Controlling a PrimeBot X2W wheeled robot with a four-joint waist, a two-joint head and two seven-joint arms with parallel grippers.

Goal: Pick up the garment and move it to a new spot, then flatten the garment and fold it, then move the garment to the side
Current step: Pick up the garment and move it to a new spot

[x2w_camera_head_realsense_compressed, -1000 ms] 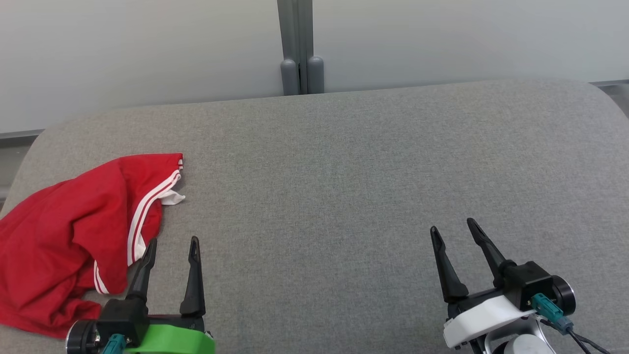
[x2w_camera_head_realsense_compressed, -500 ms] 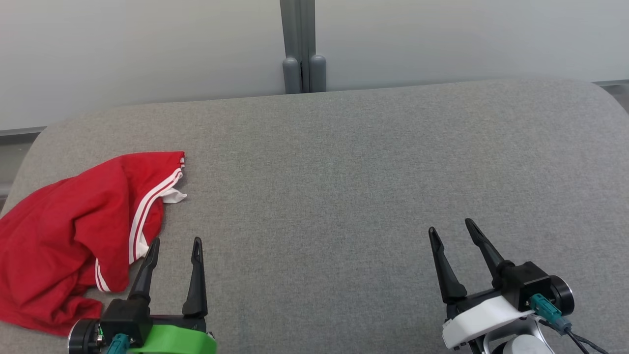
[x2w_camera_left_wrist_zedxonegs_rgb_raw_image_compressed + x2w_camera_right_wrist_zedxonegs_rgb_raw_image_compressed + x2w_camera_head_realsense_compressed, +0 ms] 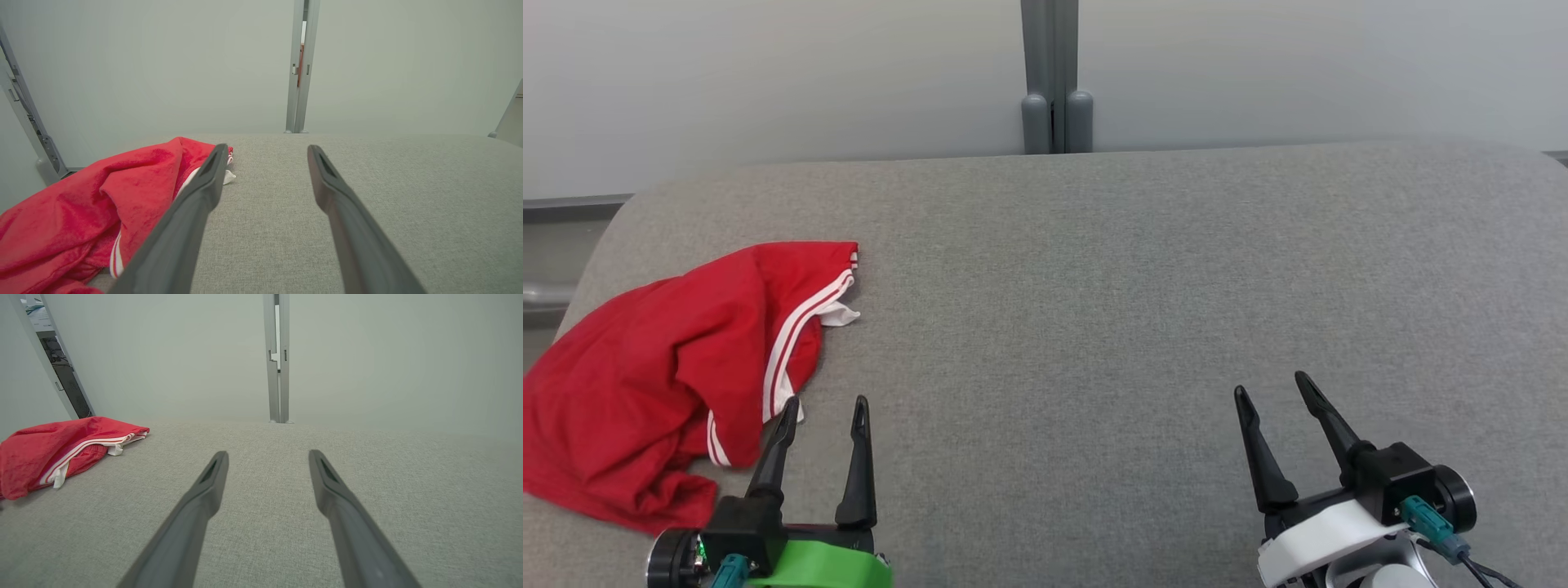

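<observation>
- Left hand point(image 3: 826, 402): fingers spread wide, nothing held. The outer fingertip stands just beside the striped edge of the garment point(image 3: 662, 359); whether they touch cannot be told.
- Right hand point(image 3: 1271, 384): jaws wide apart, empty, low over bare desk point(image 3: 1094, 269), well apart from the garment.
- Garment: red with paired white stripes, crumpled and doubled over itself at the left end of the desk. A white scrap shows at its far corner.
- Step in hand, as judged: the first pick-up, not yet begun.
- Recommended approach: shift the left hand to its own left so the fingers straddle a raised fold near the striped hem rather than a flat single layer, then lower and close.
- Lift until the trailing cloth clears the surface before carrying it toward the open middle of the desk.
- The right hand would have to move left to take a second edge for flattening.
- Risks: pinching the desk's fabric cover along with the garment; a one-layer grip that lets the heap drag.
- Containers: none noted. The garment lies loose on the desk top, with nothing seen on it.
</observation>
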